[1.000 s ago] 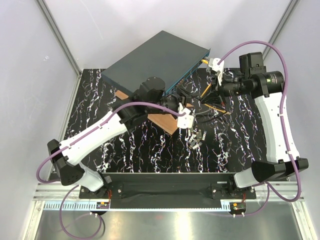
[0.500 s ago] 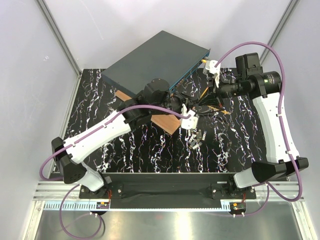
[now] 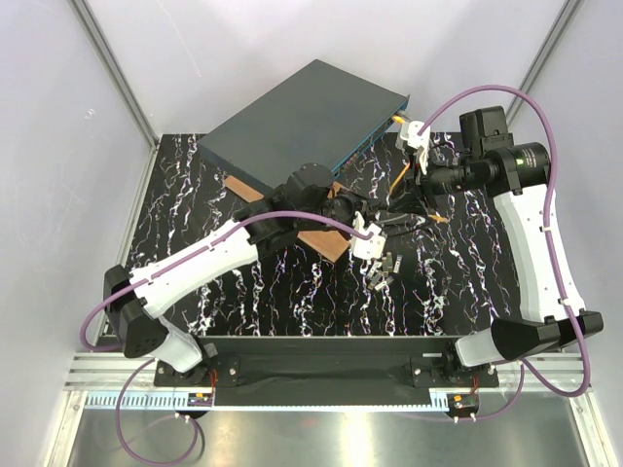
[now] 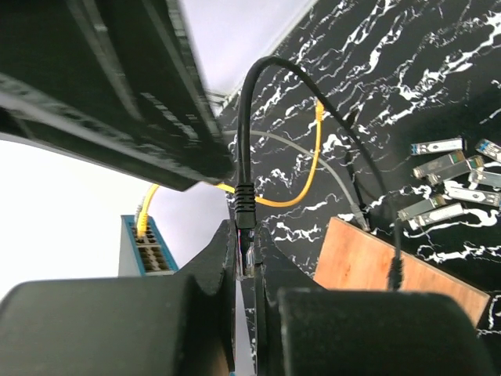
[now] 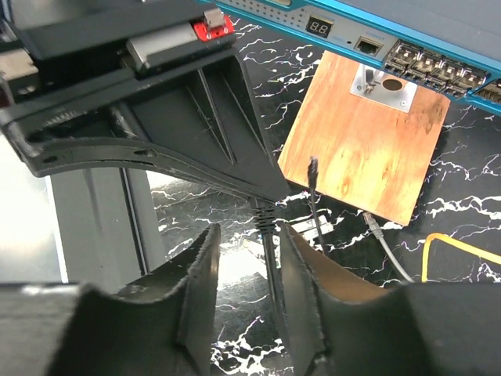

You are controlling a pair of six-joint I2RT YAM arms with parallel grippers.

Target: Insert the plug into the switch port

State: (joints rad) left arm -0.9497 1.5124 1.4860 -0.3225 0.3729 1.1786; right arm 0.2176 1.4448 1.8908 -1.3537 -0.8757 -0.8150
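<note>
**My two arms at the switch: left clamped on a black cable, right parted**

A black, white-veined table stands between plain pale walls. The dark grey switch lies at an angle at the far edge, and its teal front carries the row in which each switch port sits. A wooden board lies just in front of it.

My left arm reaches diagonally over the board. My right arm runs up the right side and bends inward toward the switch's right corner.

My left gripper is closed on the connector end of the black cable, which loops upward from the fingers. My right gripper has its jaws apart. A black cable passes through the gap, and I cannot tell whether it touches.

The orange cable ends in the plug at the switch's right front corner, in neither gripper. I cannot tell whether it is seated. Small grey modules lie beside the board.
</note>
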